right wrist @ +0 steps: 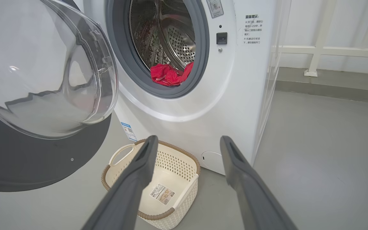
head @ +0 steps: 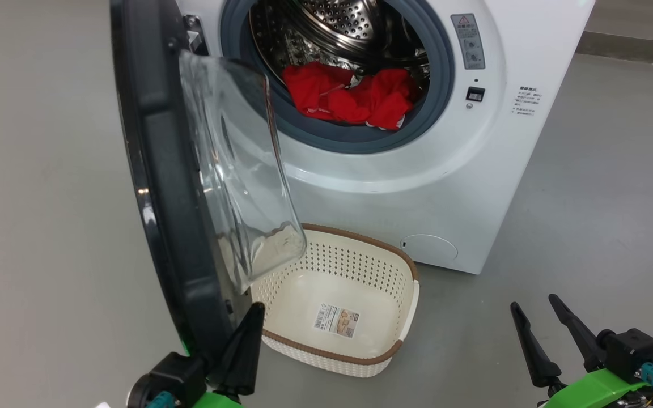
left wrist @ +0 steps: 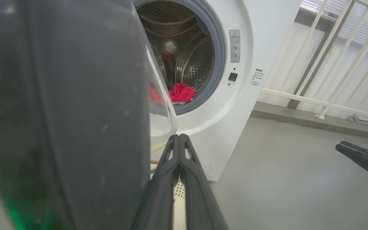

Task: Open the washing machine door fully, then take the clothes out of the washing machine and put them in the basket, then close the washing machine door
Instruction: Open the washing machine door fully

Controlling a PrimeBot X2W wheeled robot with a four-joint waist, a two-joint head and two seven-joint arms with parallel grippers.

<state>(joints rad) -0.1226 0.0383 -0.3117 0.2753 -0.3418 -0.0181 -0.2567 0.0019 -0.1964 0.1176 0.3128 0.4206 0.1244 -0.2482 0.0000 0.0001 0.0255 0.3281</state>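
washing machine door [head: 156, 170]: stands swung out edge-on, immediately left of my left pincer [left wrist: 179, 138]; up and to the left of my right pincer [head: 533, 303].
door, make: wide glossy black rim, rigid; bulging clear glass bowl [head: 236, 170] on the inner side.
door, handling: I judge it stiff, fairly heavy and free on its hinge. The glass is slick and breakable, so I would push on the rim, not on the bowl.
clothes [head: 355, 96]: heaped at the front lip of the drum [head: 338, 22], ahead of and above both pincers, well apart from them.
clothes, make: bright red soft fabric, crumpled, with a little white trim at the lower edge.
clothes, handling: light and limp by my reckoning; they will drape and may drag on the rubber ring [head: 360, 141]. Best hold: a raised fold on top of the heap.
washing machine [head: 417, 187]: white box with smooth panels; grey ring around a perforated shiny steel drum.
basket [head: 360, 238]: on the floor between my pincers and the machine, partly under the glass bowl; cream plastic with perforated walls and a brown woven-look rim; paper label [head: 336, 320] inside, otherwise empty.
left pincer, state: fingers pressed together with nothing between them, lying just beside the door's inner face; contact I cannot tell.
right pincer, state: fingers spread wide, empty, well above the floor [head: 587, 198].
floor: smooth, grey, matt.
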